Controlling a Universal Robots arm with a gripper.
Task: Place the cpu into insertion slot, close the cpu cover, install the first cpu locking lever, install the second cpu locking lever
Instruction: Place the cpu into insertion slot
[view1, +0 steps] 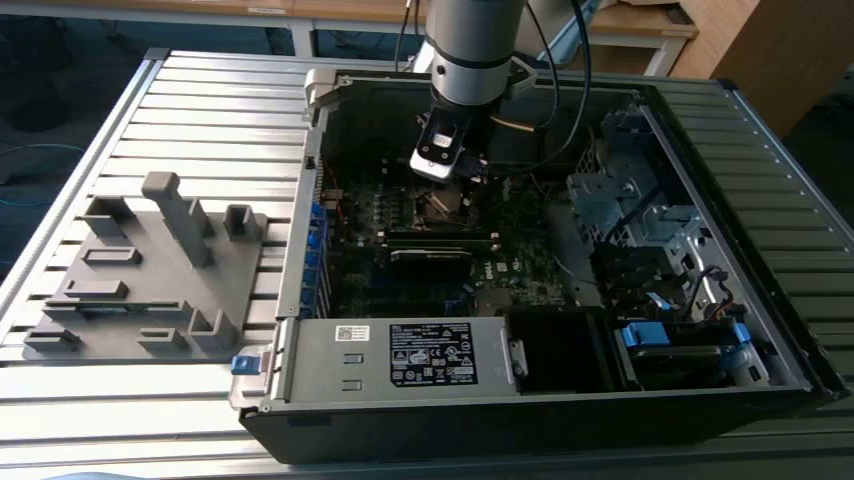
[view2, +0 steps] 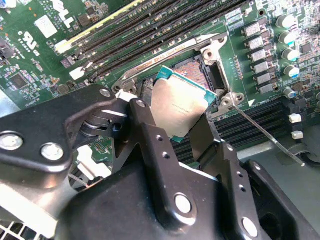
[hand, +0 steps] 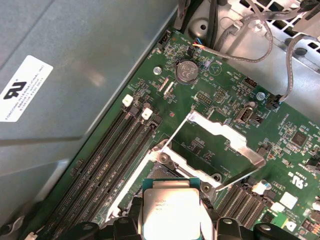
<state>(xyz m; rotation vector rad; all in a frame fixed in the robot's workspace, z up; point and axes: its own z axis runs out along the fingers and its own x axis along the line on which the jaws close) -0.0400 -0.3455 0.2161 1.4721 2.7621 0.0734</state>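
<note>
In the exterior view the arm reaches down into the open case (view1: 534, 425) on the bench (view1: 200, 100), and the hand (view1: 447, 165) hangs low over the green board (view1: 400, 215), near the case's far wall; we cannot make out the chip from here. In the second wrist view the hand (view2: 177, 125) is clamped on the cpu (view2: 179, 102), one finger (view2: 150, 145) on each of two opposite edges; the chip is tilted, its far corner over the near rim of the slot (view2: 195, 69), and we judge it not yet seated; a thin lever (view2: 265, 134) juts out beside the slot. In the first wrist view the cpu (hand: 170, 210) sits silver face up between the fingers, and the slot (hand: 162, 172) lies straight ahead of it, just beyond its leading edge, their sides clearly out of line; the cover (hand: 225, 137) stands swung open past the slot, so the socket is bare; the memory slots (hand: 110, 160) run alongside.
</note>
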